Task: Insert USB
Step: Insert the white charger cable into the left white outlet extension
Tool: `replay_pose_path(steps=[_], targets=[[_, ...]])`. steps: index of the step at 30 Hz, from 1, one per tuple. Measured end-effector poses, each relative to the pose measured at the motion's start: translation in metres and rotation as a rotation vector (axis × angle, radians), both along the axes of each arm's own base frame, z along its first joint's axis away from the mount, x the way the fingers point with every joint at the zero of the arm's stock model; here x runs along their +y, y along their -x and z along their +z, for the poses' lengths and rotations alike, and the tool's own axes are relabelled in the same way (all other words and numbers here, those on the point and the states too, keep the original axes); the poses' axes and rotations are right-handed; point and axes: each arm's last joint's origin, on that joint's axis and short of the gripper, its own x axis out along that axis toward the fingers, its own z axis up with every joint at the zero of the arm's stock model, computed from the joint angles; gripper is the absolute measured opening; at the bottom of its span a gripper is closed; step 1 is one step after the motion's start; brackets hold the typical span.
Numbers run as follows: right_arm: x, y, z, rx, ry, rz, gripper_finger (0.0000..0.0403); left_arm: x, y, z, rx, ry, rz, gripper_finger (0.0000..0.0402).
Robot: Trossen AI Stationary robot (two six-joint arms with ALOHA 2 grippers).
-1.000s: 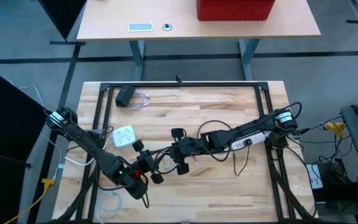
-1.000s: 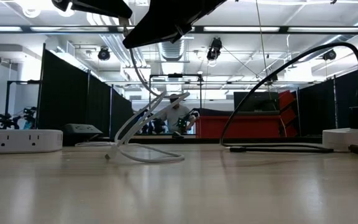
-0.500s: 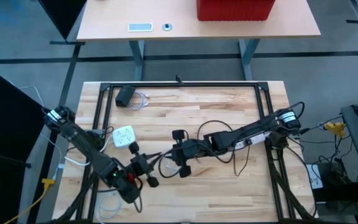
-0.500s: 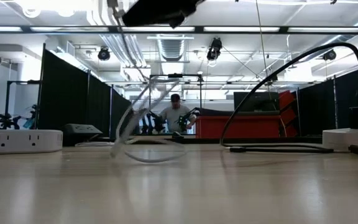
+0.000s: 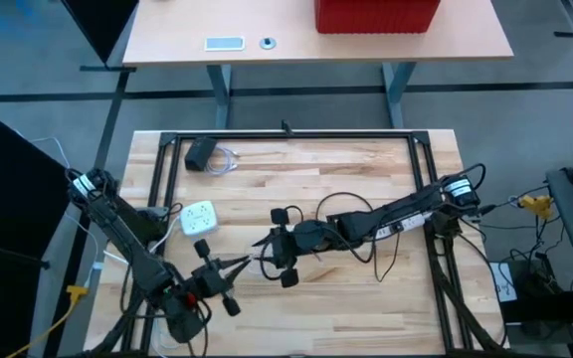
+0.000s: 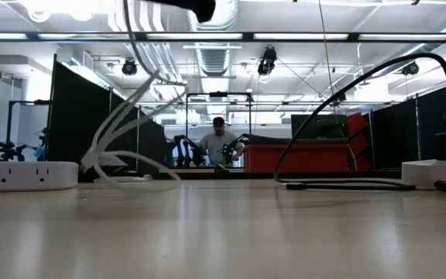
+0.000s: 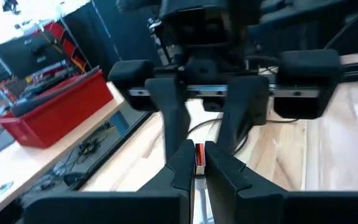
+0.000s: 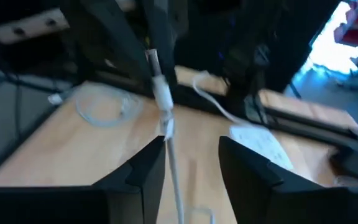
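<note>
The left wrist view, nearest to the work, shows the left gripper (image 7: 195, 163) with its fingers pressed onto a small red-and-white USB plug (image 7: 199, 155), and the right gripper (image 7: 205, 102) facing it just beyond, its two dark fingers hanging spread on either side of the plug. In the high view the left gripper (image 5: 214, 279) has drawn back toward the table's near left over the last second, pulling the white cable (image 5: 251, 261) taut, while the right gripper (image 5: 285, 255) has stayed roughly where it was; this looks like a handover or regrip of the plug rather than insertion yet. The right wrist view shows its own fingers apart, with the cable (image 8: 168, 144) running between them. The white power strip (image 5: 199, 217) lies untouched, close beside the left gripper.
</note>
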Motion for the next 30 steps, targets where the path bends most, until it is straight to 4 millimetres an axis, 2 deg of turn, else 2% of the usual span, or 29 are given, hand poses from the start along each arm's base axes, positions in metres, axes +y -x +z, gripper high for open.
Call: replay_pose_path(steps=[6,13,19,25,30], targets=[[0.0066,-0.0069,-0.0024,-0.073,-0.047,0.109,0.0144,-0.0068,0.0006,0.0081,-0.016,-0.014,-0.024,0.0011],[0.0077,-0.0083,0.0006,-0.11,-0.089,0.151,0.0123,-0.0078,-0.0001,0.0093,-0.009,-0.013,-0.042,0.0011],[0.0079,-0.0082,-0.0006,-0.095,-0.098,0.151,0.0086,-0.008,-0.0002,0.0094,-0.01,-0.01,-0.044,0.0011],[0.0077,-0.0087,-0.0016,-0.096,-0.087,0.15,0.001,-0.008,-0.0002,0.0095,-0.011,-0.008,-0.044,0.0011],[0.0078,-0.0087,-0.0018,-0.092,-0.098,0.149,0.0006,-0.0082,-0.0003,0.0093,-0.007,-0.006,-0.051,0.0011]])
